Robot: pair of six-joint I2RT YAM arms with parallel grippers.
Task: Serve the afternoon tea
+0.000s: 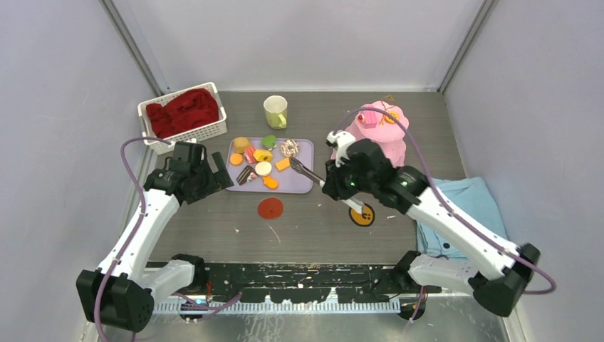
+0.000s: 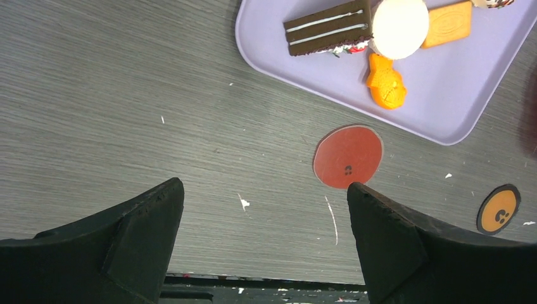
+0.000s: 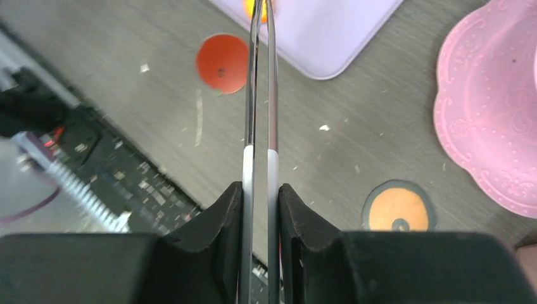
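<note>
Grey wood-grain bench carries everything, and much of it is only partly visible. At the right rear, the pink three-tier stand has its lower tiers covered by the right arm's wrist, and what sits on its top tier is hard to make out. A folded light-blue towel lies under that arm's forearm, which hides most of it. The white basket of dark red cloth sits at the left rear. Between basket and stand lies the lavender tray with the toy pastries crowded on it, too small from above to name each. The pale yellow-green mug stands upright just behind the tray. A red disc lies in front of the tray, and an orange disc shows almost whole in front of the right wrist. The right end effector is clamped on metal tongs, whose tips run out of its wrist view over the tray. The left end effector hangs wide apart and empty over bare bench near the tray's left corner. Its wrist view cuts off a chocolate layer slice and a biscuit, while the orange fish-shaped cake shows whole.
</note>
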